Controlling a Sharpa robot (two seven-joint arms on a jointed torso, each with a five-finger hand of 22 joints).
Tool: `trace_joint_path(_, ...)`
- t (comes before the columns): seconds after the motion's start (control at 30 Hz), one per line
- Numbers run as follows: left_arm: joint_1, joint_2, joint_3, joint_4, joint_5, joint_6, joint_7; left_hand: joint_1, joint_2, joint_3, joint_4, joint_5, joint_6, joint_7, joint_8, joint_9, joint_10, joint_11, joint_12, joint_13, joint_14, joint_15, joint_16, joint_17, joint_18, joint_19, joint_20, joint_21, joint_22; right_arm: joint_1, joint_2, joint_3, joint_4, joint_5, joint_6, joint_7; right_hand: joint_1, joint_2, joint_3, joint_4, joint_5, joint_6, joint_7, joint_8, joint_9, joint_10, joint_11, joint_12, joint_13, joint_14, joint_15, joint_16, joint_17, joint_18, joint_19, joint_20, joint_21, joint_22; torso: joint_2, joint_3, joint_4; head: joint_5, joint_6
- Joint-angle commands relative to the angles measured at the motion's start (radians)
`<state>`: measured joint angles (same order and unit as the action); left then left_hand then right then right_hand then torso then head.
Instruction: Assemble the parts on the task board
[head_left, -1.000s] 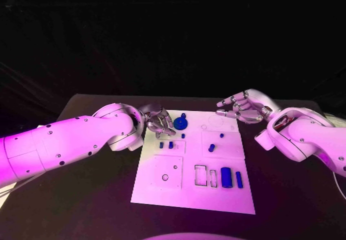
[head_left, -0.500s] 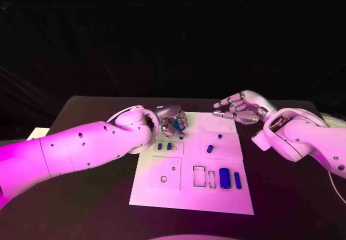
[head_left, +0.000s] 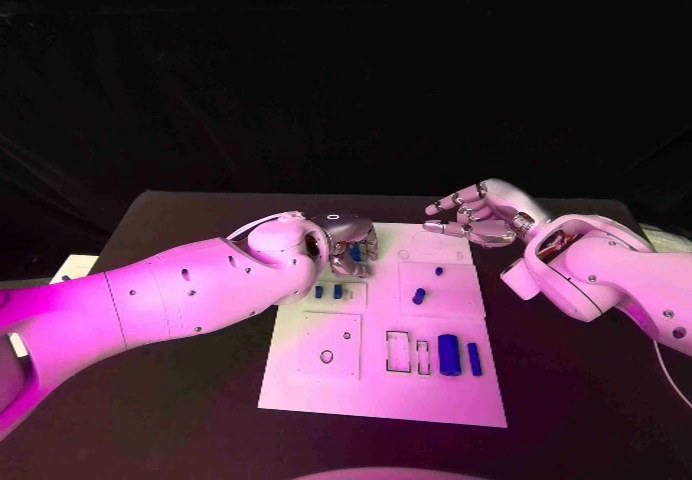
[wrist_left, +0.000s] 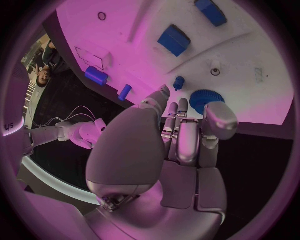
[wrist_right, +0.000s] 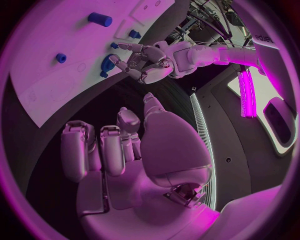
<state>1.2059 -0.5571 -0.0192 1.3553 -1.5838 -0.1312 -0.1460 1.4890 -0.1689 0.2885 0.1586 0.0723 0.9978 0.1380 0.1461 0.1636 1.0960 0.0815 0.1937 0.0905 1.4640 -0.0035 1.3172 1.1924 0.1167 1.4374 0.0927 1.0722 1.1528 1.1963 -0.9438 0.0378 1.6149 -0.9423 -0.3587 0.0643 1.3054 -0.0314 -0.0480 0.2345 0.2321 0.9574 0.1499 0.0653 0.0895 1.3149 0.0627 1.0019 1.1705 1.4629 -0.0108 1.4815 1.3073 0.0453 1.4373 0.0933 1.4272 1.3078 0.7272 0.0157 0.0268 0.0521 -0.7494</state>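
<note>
The white task board (head_left: 433, 390) lies mid-table. My left hand (head_left: 348, 246) hangs over the board's far left part, fingers spread around the blue gear (wrist_left: 201, 99), which lies flat on the board; whether the fingertips touch it I cannot tell. The gear (wrist_right: 106, 63) also shows under that left hand (wrist_right: 147, 62) in the right wrist view. A small blue peg (wrist_left: 179, 82) stands just beside the gear. My right hand (head_left: 475, 216) hovers past the board's far right corner, fingers loosely bent, holding nothing.
Other blue parts lie on the board: two small blocks (head_left: 327, 292), a short peg (head_left: 418, 296), a thick cylinder (head_left: 450, 355) and a thin bar (head_left: 475, 358) by empty rectangular slots (head_left: 400, 351). Black table surrounds the board.
My left arm has swung further over the board and its hand has turned down onto the gear, now mostly covering it. The right hand has barely moved.
</note>
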Motion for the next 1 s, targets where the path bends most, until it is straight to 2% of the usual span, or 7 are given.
trace_joint_path(0.03,-0.001,0.005,0.0,-0.005,-0.047,0.067,-0.019,-0.01,0.001,0.009,-0.001,-0.001,0.012,0.002,-0.007,-0.003,0.012,-0.001,-0.007,-0.004,0.033,-0.003,0.008,-0.001,-0.019,0.014,-0.001,0.024,0.021,-0.001,0.002,0.0,0.0,-0.003,0.01,0.006,0.004,0.007,-0.005,-0.001,0.004,0.003,0.001,0.002,0.001,-0.004,0.0,-0.003,-0.001,0.076,-0.001,-0.006,0.137,0.01,-0.007,0.002,-0.004,0.016,-0.001,0.0004,0.0009,0.001,-0.002)
trace_joint_path(0.27,-0.001,0.01,0.0,-0.008,-0.051,0.104,-0.037,-0.012,0.003,0.016,-0.003,0.0,0.022,0.001,-0.01,-0.007,0.023,-0.002,-0.012,-0.008,0.032,-0.004,-0.001,-0.022,-0.024,0.022,-0.002,0.054,0.047,-0.001,0.002,0.0,0.0,-0.003,0.01,0.007,0.004,0.007,-0.005,-0.001,0.004,0.003,0.001,0.002,0.001,-0.004,0.0,-0.003,-0.001,0.076,-0.001,-0.006,0.137,0.01,-0.007,0.002,-0.004,0.016,-0.001,0.0001,0.0011,0.002,-0.003)
trace_joint_path(0.6,-0.002,0.017,0.0,-0.015,-0.052,0.109,-0.051,-0.007,0.009,0.035,-0.01,0.001,0.033,0.0,-0.016,-0.014,0.036,-0.004,-0.024,-0.015,0.033,-0.006,-0.003,-0.034,-0.026,0.025,-0.004,0.067,0.059,-0.001,0.003,0.0,-0.001,-0.003,0.01,0.007,0.005,0.008,-0.006,-0.001,0.005,0.003,0.001,0.002,0.001,-0.004,0.0,-0.002,-0.001,0.076,-0.001,-0.006,0.137,0.01,-0.007,0.002,-0.004,0.017,-0.001,0.0002,0.0011,0.002,-0.004)
trace_joint_path(1.0,-0.008,0.026,0.0,-0.022,-0.053,0.118,-0.052,0.008,0.025,0.107,-0.036,0.001,0.073,-0.003,-0.019,-0.021,0.088,-0.012,-0.043,-0.018,0.035,-0.012,0.005,-0.04,-0.031,0.028,-0.008,0.1,0.092,-0.001,0.004,0.0,-0.001,-0.003,0.011,0.008,0.005,0.008,-0.006,-0.001,0.005,0.003,0.001,0.002,0.001,-0.004,0.0,-0.002,-0.001,0.076,-0.001,-0.006,0.137,0.01,-0.007,0.002,-0.004,0.017,-0.001,0.0008,0.0008,0.001,-0.006)
